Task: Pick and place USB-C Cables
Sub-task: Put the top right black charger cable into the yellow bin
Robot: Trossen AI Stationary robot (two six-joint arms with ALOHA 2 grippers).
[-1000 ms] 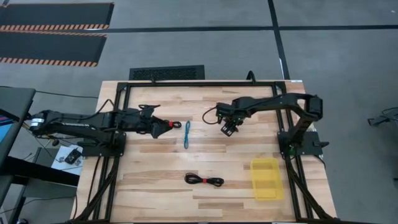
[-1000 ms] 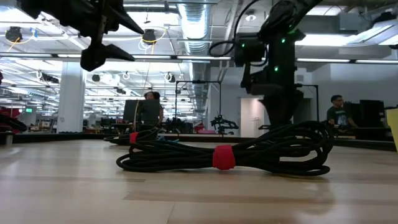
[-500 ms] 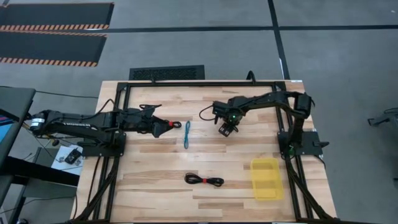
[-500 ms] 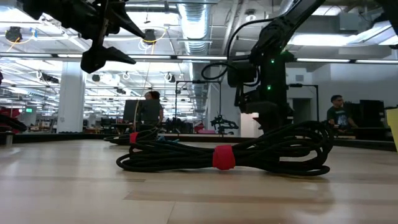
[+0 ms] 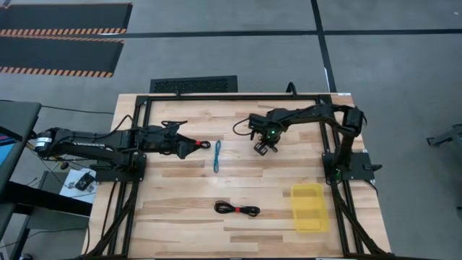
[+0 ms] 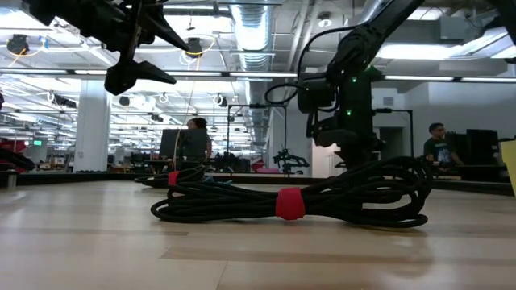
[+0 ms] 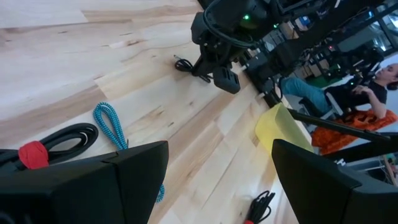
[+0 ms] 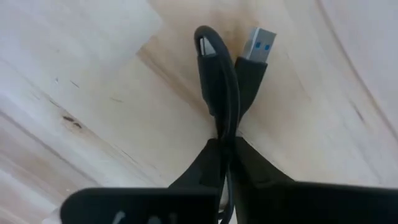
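A short black USB cable, folded into a small bundle, lies on the wooden table mid-right, and my right gripper is shut on it. My left gripper hangs open above the table's left part. Just beyond it lies a black cable with a red tie, and past that a light blue cable. A second black cable with a red tie lies near the front edge, filling the low view. My right gripper pinches the folded strands of the short black cable between its two fingers, below the looped end and the plug. The fingers come from above, pointing down. The bundle lies flat on the table.
A yellow bin stands at the front right of the table. A black metal frame runs around the tabletop. People sit in the room beyond the table.
My right gripper has come down onto the table and shut on the short black cable. My left arm has kept still.
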